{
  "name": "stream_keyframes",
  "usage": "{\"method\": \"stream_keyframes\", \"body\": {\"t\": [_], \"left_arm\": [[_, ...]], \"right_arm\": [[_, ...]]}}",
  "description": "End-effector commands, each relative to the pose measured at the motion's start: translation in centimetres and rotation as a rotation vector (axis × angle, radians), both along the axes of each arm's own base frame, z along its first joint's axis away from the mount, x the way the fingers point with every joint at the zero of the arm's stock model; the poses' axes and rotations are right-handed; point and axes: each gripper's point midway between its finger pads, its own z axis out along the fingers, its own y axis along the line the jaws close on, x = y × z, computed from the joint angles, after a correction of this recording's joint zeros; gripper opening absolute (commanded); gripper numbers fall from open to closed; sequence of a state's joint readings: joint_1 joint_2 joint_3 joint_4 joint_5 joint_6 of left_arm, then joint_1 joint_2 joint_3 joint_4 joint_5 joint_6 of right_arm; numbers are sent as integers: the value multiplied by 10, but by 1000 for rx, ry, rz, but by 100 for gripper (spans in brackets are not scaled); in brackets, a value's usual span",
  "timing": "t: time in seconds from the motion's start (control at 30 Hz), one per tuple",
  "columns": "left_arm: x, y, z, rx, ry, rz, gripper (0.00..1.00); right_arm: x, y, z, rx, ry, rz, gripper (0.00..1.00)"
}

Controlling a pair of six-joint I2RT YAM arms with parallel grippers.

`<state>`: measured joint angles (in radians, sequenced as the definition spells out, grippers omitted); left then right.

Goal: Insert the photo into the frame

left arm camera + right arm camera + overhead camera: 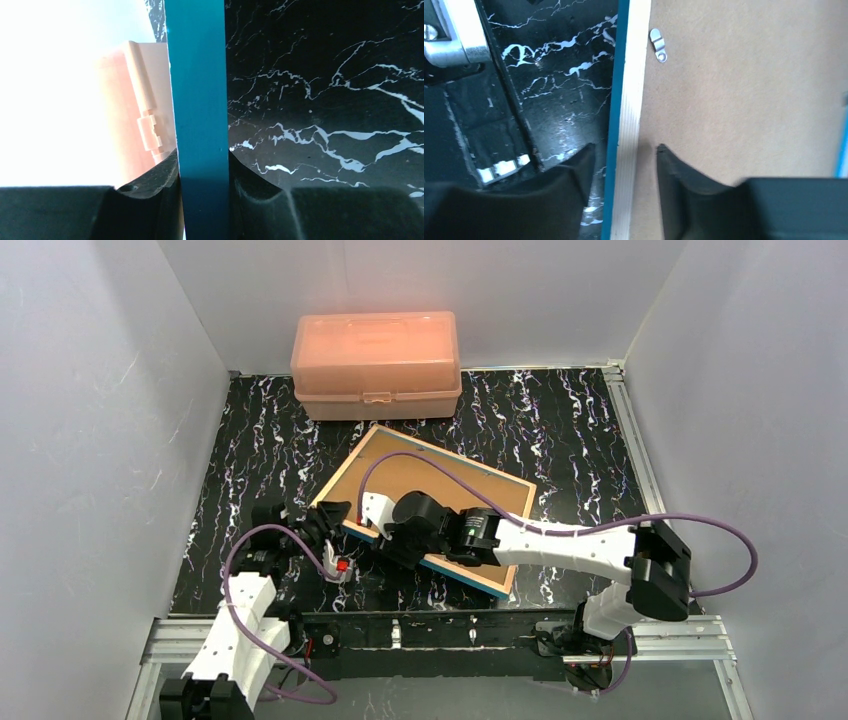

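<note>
**Frame gripped back-up; photo not in view**

Top view: the frame [450, 485] lies mid-counter [580, 430] with its brown backing up. Its long axis runs from far left to near right, in front of the pink box [376, 365]. Your left hand [325, 520] and right hand [372, 525] meet at its near-left end.

Left wrist: the left hand [204, 165] is pinched narrow on the frame's blue edge [200, 100], which runs past the box [135, 110].

Right wrist: the right hand [624, 155] straddles the wooden edge [626, 125] with its fingers apart and clear of it. A metal clip [657, 45] sits on the backing.

No view shows the photo, so you cannot tell whether it is in; judge the task early.
</note>
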<state>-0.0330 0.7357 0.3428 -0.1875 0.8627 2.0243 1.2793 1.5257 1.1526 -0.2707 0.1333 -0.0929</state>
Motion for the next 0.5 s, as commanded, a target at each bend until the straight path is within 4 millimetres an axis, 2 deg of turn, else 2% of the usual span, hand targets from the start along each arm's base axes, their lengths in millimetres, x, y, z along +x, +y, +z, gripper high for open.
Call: {"method": "stream_keyframes", "body": {"t": [0.0,0.03,0.1,0.3,0.47], "left_arm": [[-5,-1,19,-15,13,9,16],[-6,-1,23,-28,25,22,16],[-9,0,30,-57,80,50,17],[-33,3,39,-60,263,83,15],[-44,4,45,-56,343,88,16]], "right_arm": [[16,2,69,129,-160,-11,66],[17,-2,74,129,-179,-3,74],[17,-9,80,117,-205,1,97],[12,-28,76,20,-265,16,99],[11,-33,71,-59,-322,58,99]]}}
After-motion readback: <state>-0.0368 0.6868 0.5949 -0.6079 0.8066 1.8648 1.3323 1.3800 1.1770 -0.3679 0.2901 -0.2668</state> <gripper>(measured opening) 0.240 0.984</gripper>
